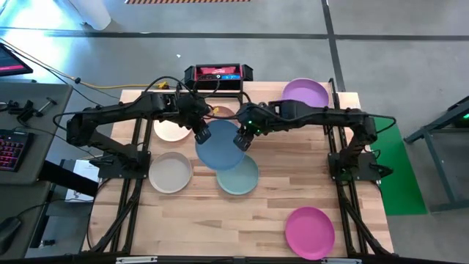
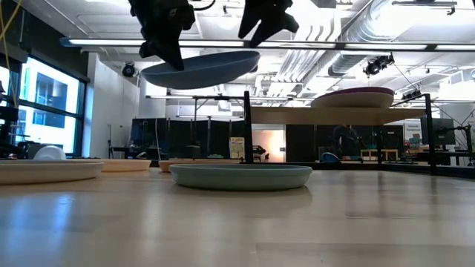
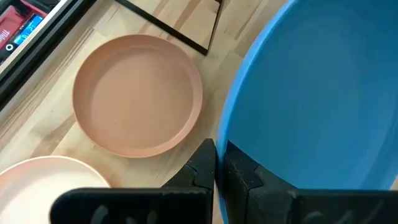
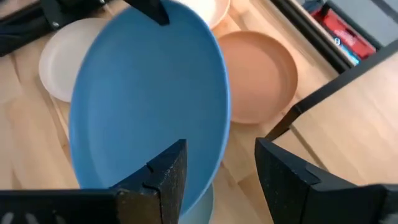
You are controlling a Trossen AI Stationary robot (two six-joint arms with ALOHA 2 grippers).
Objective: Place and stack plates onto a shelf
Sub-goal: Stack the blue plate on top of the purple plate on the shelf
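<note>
Clamped on the rim of the blue plate (image 1: 219,145), the left gripper (image 1: 201,134) is seen with its fingers pinched tight, and the plate is held in the air above the middle of the desk (image 1: 256,220). Close beside the plate's opposite rim, the right gripper (image 1: 242,141) is held part open with one finger over the plate and nothing gripped. Directly beneath, the teal plate (image 1: 242,177) is left lying on the desk. Further out, a terracotta plate (image 3: 138,93), a pale pink plate (image 1: 171,130) and a cream plate (image 1: 170,172) are found on the desk, and a magenta plate (image 1: 309,232) near its front edge. The purple plate (image 1: 305,94) is seen on top of a pale plate on the shelf (image 2: 297,115). The task is judged barely begun, with the lifted plate and the others yet to be stacked.
</note>
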